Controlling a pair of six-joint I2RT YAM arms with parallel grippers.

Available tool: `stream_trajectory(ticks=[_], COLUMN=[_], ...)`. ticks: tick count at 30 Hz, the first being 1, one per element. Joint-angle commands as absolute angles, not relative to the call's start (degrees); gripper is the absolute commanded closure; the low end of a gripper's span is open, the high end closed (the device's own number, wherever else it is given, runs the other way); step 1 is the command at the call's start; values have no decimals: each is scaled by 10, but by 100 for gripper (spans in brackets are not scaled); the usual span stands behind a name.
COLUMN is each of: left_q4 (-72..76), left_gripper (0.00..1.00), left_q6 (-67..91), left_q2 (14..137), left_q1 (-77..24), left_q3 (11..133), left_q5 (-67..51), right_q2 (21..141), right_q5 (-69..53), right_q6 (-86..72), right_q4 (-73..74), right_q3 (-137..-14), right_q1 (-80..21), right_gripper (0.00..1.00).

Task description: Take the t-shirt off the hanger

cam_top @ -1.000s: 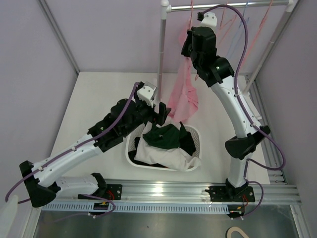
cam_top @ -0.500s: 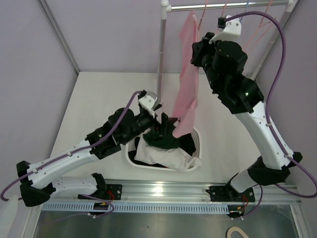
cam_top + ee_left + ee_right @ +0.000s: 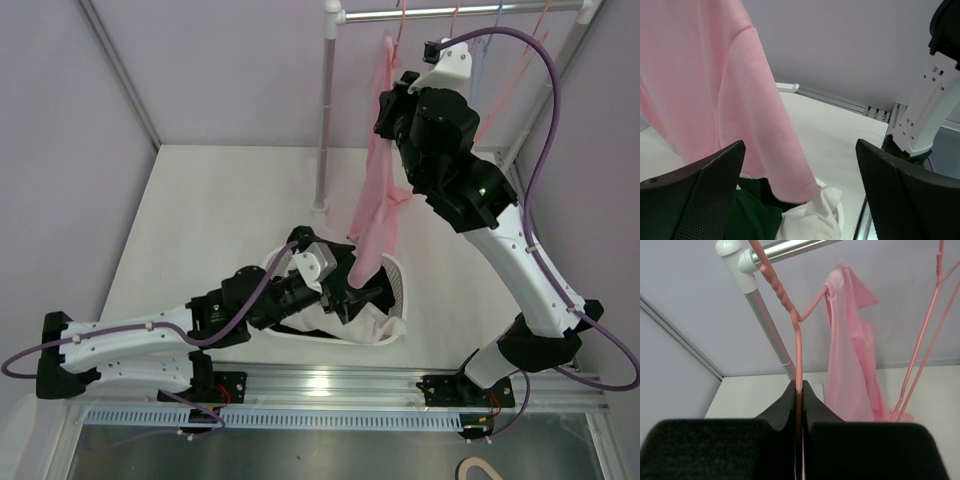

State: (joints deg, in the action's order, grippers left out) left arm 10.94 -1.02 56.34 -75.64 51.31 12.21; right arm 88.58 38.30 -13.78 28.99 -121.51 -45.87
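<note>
From above, the pink t-shirt [image 3: 378, 190] hangs from the rail [image 3: 450, 12] down to the white basket [image 3: 398, 272] on the counter [image 3: 220, 220]. The right fingers [image 3: 385, 100] sit high beside its upper part, and the left fingers [image 3: 356, 290] are over the basket at its lower end.

In the left wrist view the fingers stand wide apart, gripping nothing. The t-shirt's hem hangs beyond them, above green and white clothes [image 3: 812, 220].

In the right wrist view the fingers are pinched tight on the wire of the pink hanger [image 3: 798, 345], which runs up to the rail. The t-shirt drapes from the hanger's arm.
</note>
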Motion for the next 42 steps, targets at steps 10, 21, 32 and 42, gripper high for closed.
stream_trajectory(ticks=[10, 21, 32, 42], left_q4=[174, 139, 93, 205], left_gripper=[9, 99, 99, 99], left_q6=[-20, -27, -51, 71], left_q2=[704, 716, 586, 604], left_q1=[-680, -658, -817, -869], left_q3=[584, 631, 571, 438], left_q5=[165, 164, 244, 220], right_q2=[871, 860, 923, 1019], right_q5=[400, 433, 391, 363], right_q6=[-167, -132, -130, -131], right_q4=[269, 253, 243, 278], right_q3=[-1230, -1219, -1290, -1440], right_q1=[-504, -509, -404, -346], right_gripper=[100, 100, 100, 100])
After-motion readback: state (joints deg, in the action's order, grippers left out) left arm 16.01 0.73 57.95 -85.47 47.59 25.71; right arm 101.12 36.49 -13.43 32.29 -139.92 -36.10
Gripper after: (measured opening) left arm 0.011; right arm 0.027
